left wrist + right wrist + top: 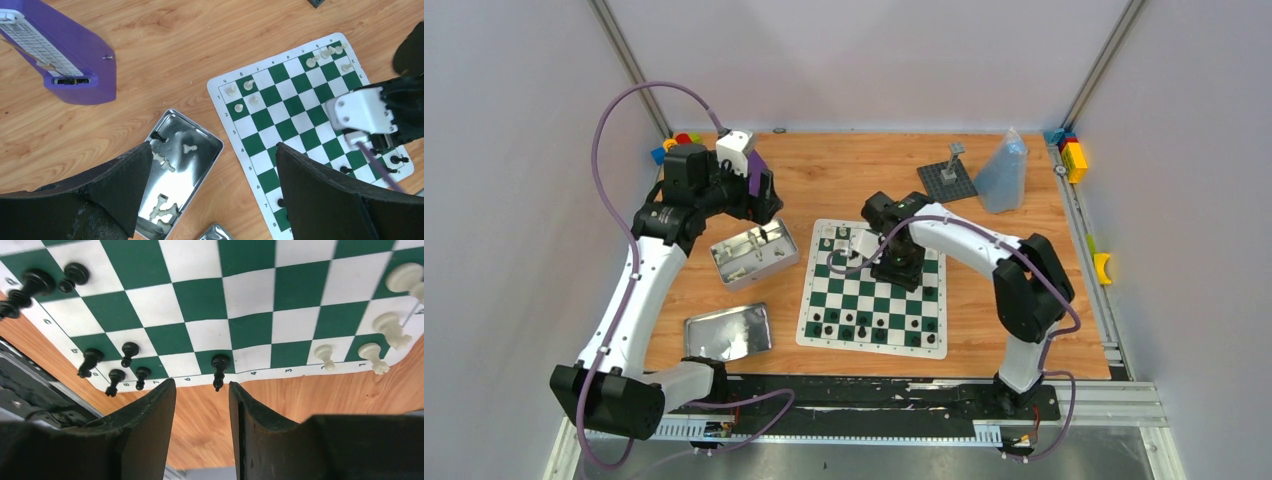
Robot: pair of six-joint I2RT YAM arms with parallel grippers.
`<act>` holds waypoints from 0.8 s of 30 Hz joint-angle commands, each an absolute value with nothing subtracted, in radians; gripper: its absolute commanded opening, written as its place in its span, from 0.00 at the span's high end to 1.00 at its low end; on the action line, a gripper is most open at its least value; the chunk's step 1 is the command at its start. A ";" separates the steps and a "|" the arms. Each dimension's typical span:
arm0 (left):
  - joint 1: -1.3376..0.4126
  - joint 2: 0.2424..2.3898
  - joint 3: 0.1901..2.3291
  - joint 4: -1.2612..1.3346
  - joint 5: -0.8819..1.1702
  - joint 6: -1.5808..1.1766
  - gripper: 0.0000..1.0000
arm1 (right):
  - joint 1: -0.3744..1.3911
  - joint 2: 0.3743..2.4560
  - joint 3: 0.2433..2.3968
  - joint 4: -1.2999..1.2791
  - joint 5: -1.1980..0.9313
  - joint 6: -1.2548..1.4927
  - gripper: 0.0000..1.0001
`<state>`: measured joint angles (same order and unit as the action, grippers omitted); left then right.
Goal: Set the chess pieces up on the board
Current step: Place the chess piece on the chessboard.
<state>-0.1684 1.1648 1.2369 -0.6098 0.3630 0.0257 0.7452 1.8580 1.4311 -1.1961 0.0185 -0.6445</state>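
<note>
The board [860, 301] lies mid-table. In the right wrist view my right gripper [202, 386] hangs open just off the board's [200, 300] numbered edge. A black piece [218, 371] stands free on an edge square just past its fingertips, nearer the right finger. More black pieces [129, 353] stand to the left, white pieces [372, 352] to the right. My left gripper [212, 147] is wide open and empty above the open tin [200, 175]. White pieces [162, 204] and one black piece [158, 136] lie in that tin [752, 255].
A shiny tin lid [727, 332] lies near the front left. A dark baseplate with a post [946, 180] and a clear bag [1002, 172] stand at the back right. Coloured blocks [1074, 158] sit by the right rail. A purple object [70, 60] is beside the left wrist.
</note>
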 commanded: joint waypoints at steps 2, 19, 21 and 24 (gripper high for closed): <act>-0.166 1.124 1.230 -0.584 0.355 0.041 0.00 | 0.659 1.720 1.366 -1.002 -0.189 -0.529 0.55; -0.166 1.139 1.213 -0.566 0.353 0.059 0.00 | 0.521 1.619 1.134 -0.778 -0.238 -0.377 0.51; -0.166 1.141 1.214 -0.566 0.354 0.060 0.00 | 0.515 1.614 1.124 -0.772 -0.231 -0.376 0.51; -0.166 1.139 1.212 -0.565 0.356 0.060 0.00 | 0.510 1.607 1.114 -0.769 -0.222 -0.377 0.51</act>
<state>-0.1684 1.1473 1.2106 -0.6014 0.3557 0.0364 0.5209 1.6585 1.1206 -0.8253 -0.2264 -0.3969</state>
